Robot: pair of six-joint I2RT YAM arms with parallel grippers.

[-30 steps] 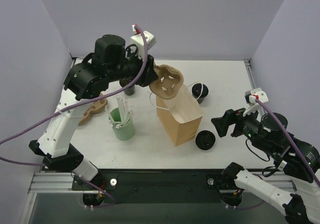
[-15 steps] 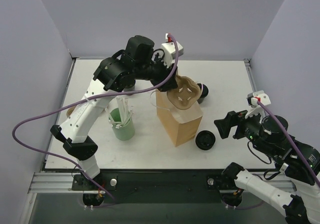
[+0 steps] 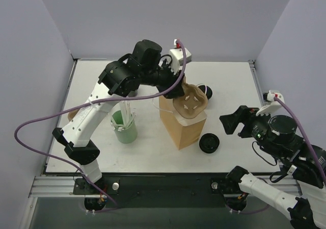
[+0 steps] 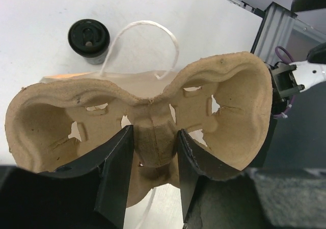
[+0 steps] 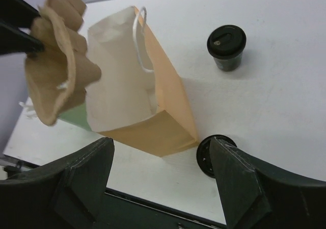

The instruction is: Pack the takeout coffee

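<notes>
The takeout coffee (image 3: 207,93) is a small black cup with a dark top, standing behind the brown paper bag (image 3: 184,127). It also shows in the left wrist view (image 4: 89,34) and the right wrist view (image 5: 226,45). My left gripper (image 3: 177,88) is shut on the middle ridge of a brown pulp cup carrier (image 3: 190,102) and holds it over the bag's open mouth. In the left wrist view the gripper (image 4: 153,147) pinches the carrier (image 4: 229,101). My right gripper (image 3: 232,123) is open and empty, in the air right of the bag; its own view (image 5: 160,143) looks down on the bag (image 5: 127,86).
A flat black lid (image 3: 209,143) lies at the bag's near right corner, also in the right wrist view (image 5: 206,156). A green cup (image 3: 125,131) with white sticks stands left of the bag. A second brown carrier (image 3: 71,115) peeks out at the left edge.
My left arm has swung right and carried the cup carrier from left of the bag to over its mouth. My right gripper has drifted slightly to the right.
</notes>
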